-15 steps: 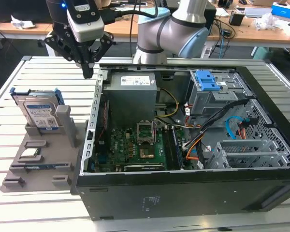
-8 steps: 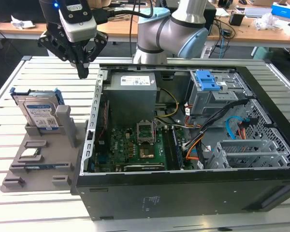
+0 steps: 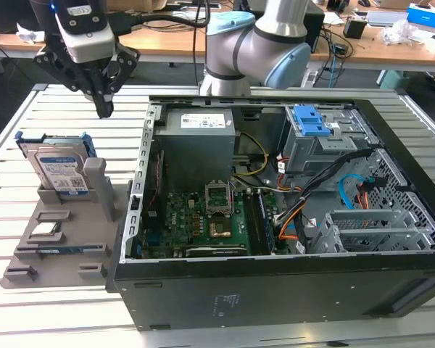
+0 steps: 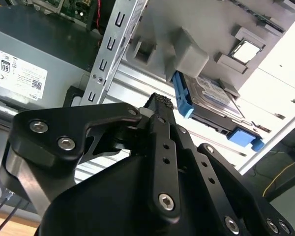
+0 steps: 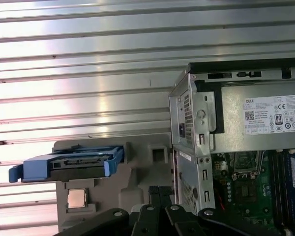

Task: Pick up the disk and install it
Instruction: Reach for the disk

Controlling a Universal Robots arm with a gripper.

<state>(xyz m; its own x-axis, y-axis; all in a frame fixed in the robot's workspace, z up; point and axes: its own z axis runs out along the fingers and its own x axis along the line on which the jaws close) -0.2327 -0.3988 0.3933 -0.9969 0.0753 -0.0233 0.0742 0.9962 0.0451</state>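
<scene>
The disk is a silver drive with a white-and-blue label and blue rails. It stands on edge in a slot of the grey holder at the exterior view's left. In the second wrist view the disk lies beyond the fingertips, and in the first wrist view the disk shows edge-on. My gripper hangs above the table, higher than the disk and a little to its right in the exterior view, between the disk and the case. Its fingers are shut together with nothing held, as the gripper also shows in the second wrist view.
An open computer case stands right of the holder, with a grey power-supply box, a motherboard and a blue latch on a grey cage. A small chip sits in the holder. The table is slatted metal.
</scene>
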